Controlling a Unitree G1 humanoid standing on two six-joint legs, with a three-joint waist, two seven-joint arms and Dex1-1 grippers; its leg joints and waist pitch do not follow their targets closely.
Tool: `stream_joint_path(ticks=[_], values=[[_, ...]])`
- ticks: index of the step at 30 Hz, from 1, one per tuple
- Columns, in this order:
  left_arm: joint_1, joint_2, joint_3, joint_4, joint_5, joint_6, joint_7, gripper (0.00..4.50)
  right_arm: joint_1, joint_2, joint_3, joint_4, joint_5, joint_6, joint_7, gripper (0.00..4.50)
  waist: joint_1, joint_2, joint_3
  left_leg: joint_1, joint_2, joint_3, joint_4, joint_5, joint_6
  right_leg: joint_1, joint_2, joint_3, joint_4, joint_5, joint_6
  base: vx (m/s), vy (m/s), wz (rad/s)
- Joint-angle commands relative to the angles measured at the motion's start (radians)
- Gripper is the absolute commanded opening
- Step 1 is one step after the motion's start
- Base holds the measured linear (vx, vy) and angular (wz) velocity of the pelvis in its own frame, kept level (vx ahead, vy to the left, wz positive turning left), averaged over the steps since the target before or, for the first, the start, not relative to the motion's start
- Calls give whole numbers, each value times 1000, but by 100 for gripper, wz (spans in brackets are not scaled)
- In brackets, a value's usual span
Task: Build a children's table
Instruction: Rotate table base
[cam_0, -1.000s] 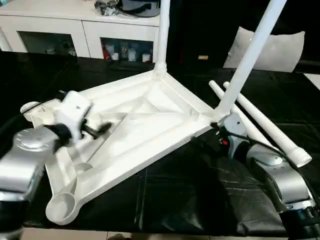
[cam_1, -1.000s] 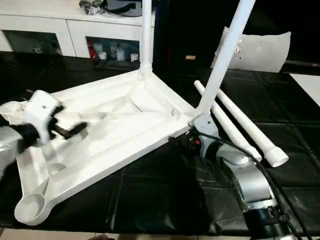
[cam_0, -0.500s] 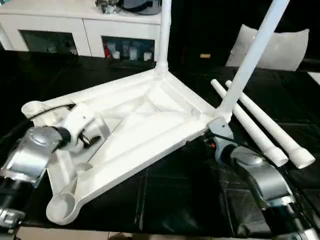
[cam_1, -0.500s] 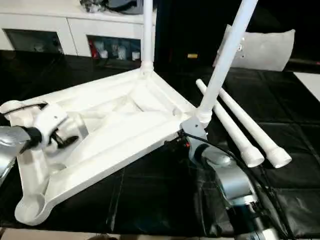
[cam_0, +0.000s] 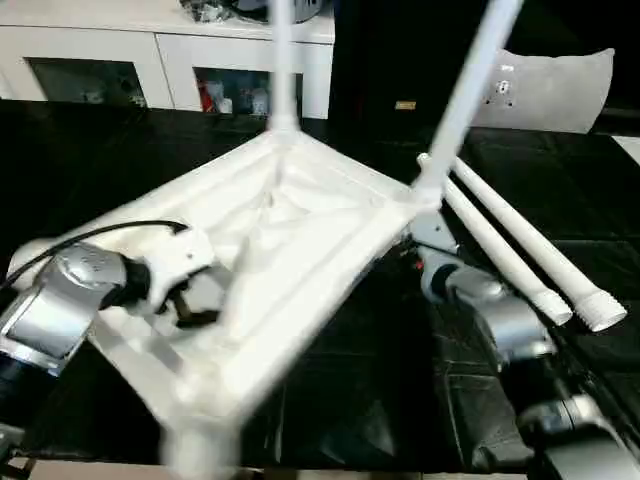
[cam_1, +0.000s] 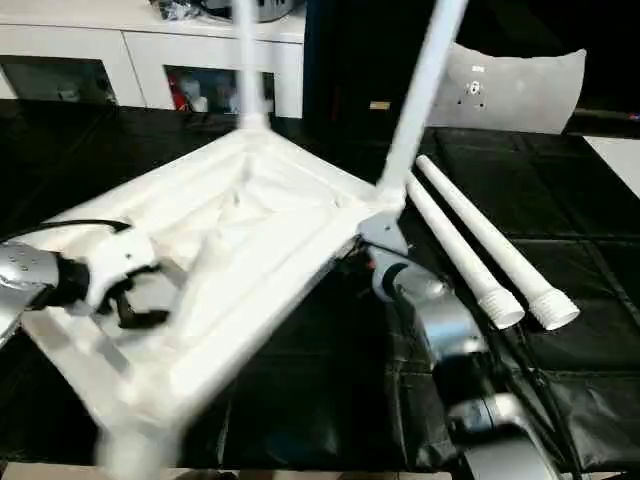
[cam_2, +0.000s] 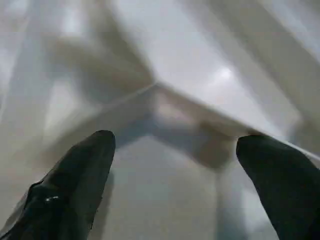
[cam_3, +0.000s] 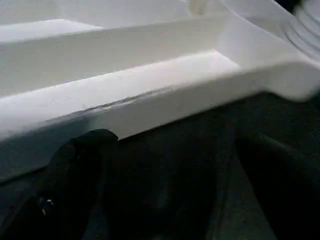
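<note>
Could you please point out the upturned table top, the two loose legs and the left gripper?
table top (cam_0: 300, 215): left eye view, ribbed underside.
loose legs (cam_0: 520, 250): left eye view, mid-shaft of the right one.
left gripper (cam_2: 172, 165): left wrist view, between fingertips.

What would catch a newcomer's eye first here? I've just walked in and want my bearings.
The white table top, lying upside down on the black work surface with two legs standing up from its far corners. To its right lie two loose legs side by side. The open left claw hovers over the ribbed underside.
</note>
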Motion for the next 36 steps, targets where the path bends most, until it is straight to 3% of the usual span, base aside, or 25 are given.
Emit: stream_joint_path(ticks=[1,3,9,13,15,17,21,26,31,32,33,36], values=[[-3,-24,-23,-90,-75,12,-66,449,-47,51,20,30,23,-47,10,450,6,22,-58,34,71,-26,-79,-76,-15,32,-81,34,-55,205,-306,0,0,0],[-7,-43,-37,-99,-82,14,-77,449,-68,66,30,50,16,-64,5,450,3,19,-57,34,72,-24,-80,-84,-14,33,-80,34,-56,191,-308,0,0,0],[-42,-102,-70,-51,-28,-20,-45,449,-118,98,40,116,-6,-127,35,450,-6,23,-58,34,73,-22,-78,-93,-10,33,-78,35,-57,180,-304,0,0,0],[-85,-155,-70,31,18,-57,22,449,-137,103,36,143,-5,-165,64,450,4,26,-60,37,76,-21,-78,-93,-12,34,-77,36,-56,186,-300,0,0,0],[-114,-206,-60,79,12,-66,60,449,-150,100,34,166,-14,-198,58,450,12,36,-63,40,75,-21,-75,-66,-11,32,-77,34,-52,232,-303,0,0,0],[-132,-235,-52,119,21,-88,100,449,-162,95,20,172,-13,-211,40,450,15,31,-64,40,75,-20,-75,-64,-12,34,-76,33,-52,248,-305,0,0,0],[-156,-269,-14,160,31,-152,157,449,-166,65,-22,133,4,-219,15,450,19,32,-64,38,75,-21,-74,-63,-8,38,-77,33,-53,266,-294,0,0,0],[-136,-214,37,85,-3,-170,104,449,-88,14,-36,-5,17,-189,69,450,25,28,-59,33,76,-21,-74,-54,16,40,-77,33,-52,276,-277,0,0,0],[-82,-87,57,-5,-18,-141,19,449,25,-49,-19,-182,34,-143,145,450,22,27,-50,34,78,-22,-82,-94,19,35,-76,34,-60,186,-277,0,0,0],[-52,-25,66,-40,-17,-120,-23,449,87,-86,-16,-293,68,-108,206,450,20,28,-47,37,77,-21,-84,-115,16,30,-72,34,-63,155,-275,0,0,0],[-50,-21,66,-42,-17,-119,-25,449,91,-88,-16,-299,70,-106,210,450,24,29,-46,37,79,-23,-86,-123,15,34,-74,34,-65,145,-267,0,0,0],[-7,56,70,-87,-24,-81,-81,449,179,-161,-8,-464,129,-46,315,450,28,33,-38,42,85,-25,-95,-185,3,25,-74,37,-72,69,-254,0,0,0]])
